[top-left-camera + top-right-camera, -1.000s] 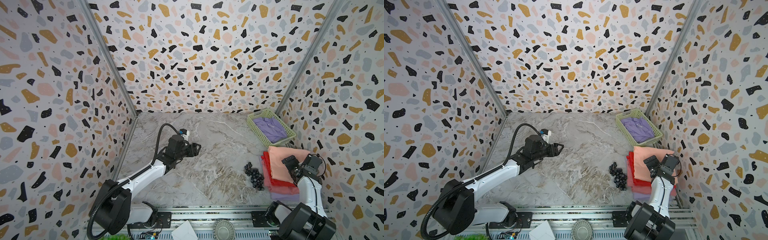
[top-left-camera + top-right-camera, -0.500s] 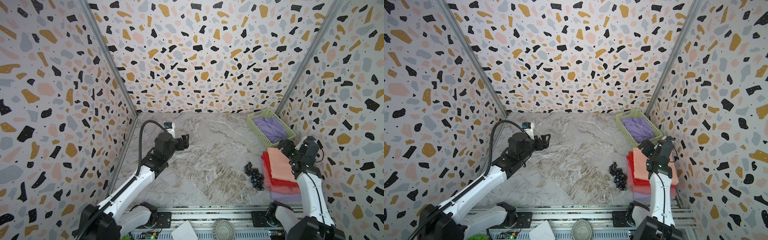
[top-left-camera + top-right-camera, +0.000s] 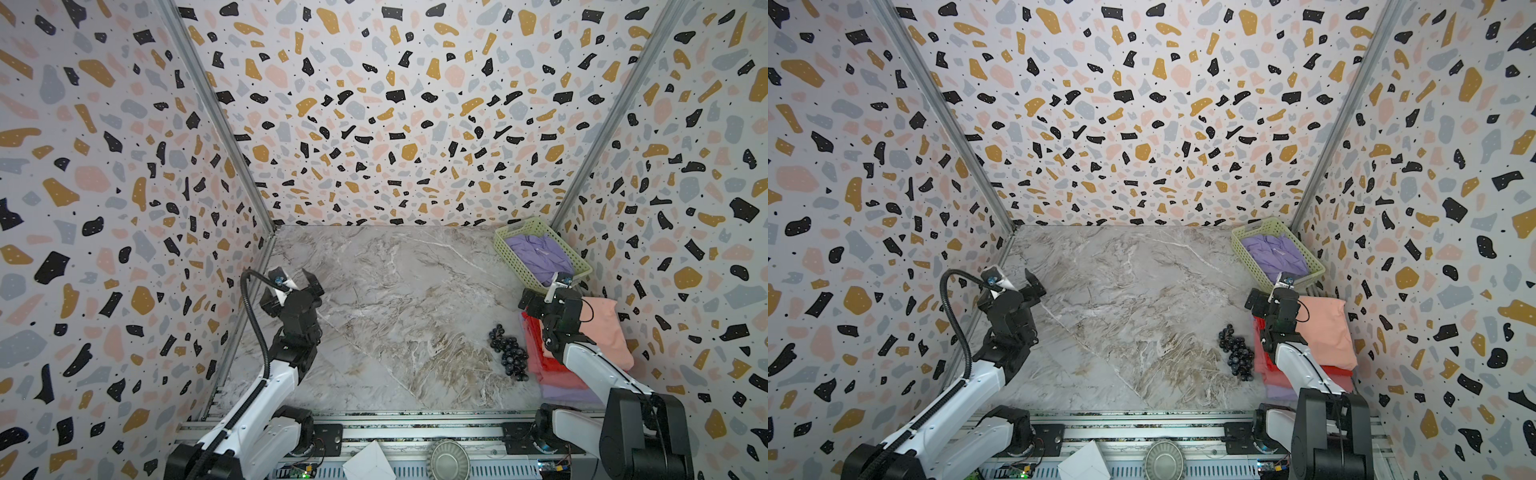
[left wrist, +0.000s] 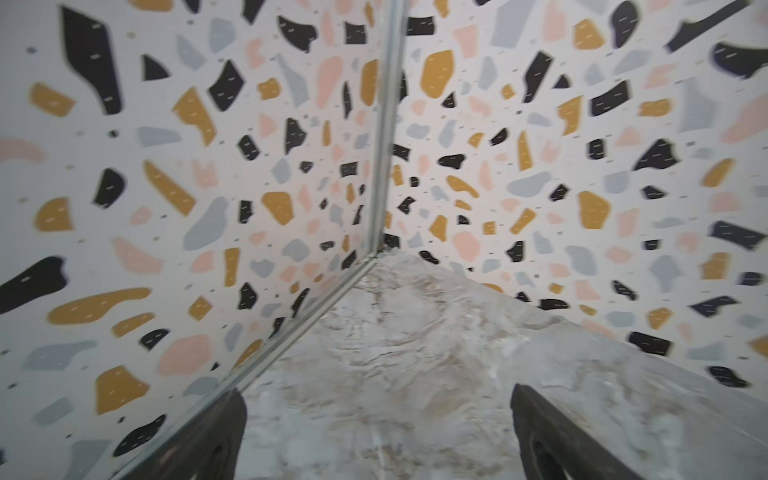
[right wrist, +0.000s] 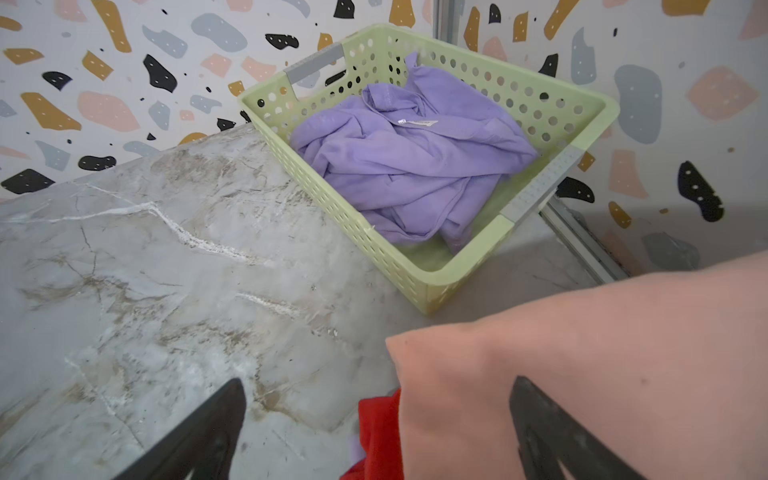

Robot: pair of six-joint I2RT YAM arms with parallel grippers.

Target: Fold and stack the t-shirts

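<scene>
T-shirts (image 3: 540,357) are recorded stacked at the right edge of the marble table (image 3: 395,291). A peach t-shirt (image 3: 1325,328) is folded on top, with a red t-shirt (image 5: 380,424) under it. A pink t-shirt (image 3: 1273,376) and a lavender t-shirt (image 3: 1277,391) are seen as edges lower down. A crumpled lavender shirt (image 5: 407,166) is noted in the green basket (image 5: 374,249) at the far right corner, just beyond the stack. Dark grapes (image 3: 507,353) are found just left of the stack. The right gripper (image 5: 376,432) is held over the stack's far left corner, fingers spread, nothing pinched. The left gripper (image 4: 378,436) is raised by the left wall, fingers spread wide, empty.
</scene>
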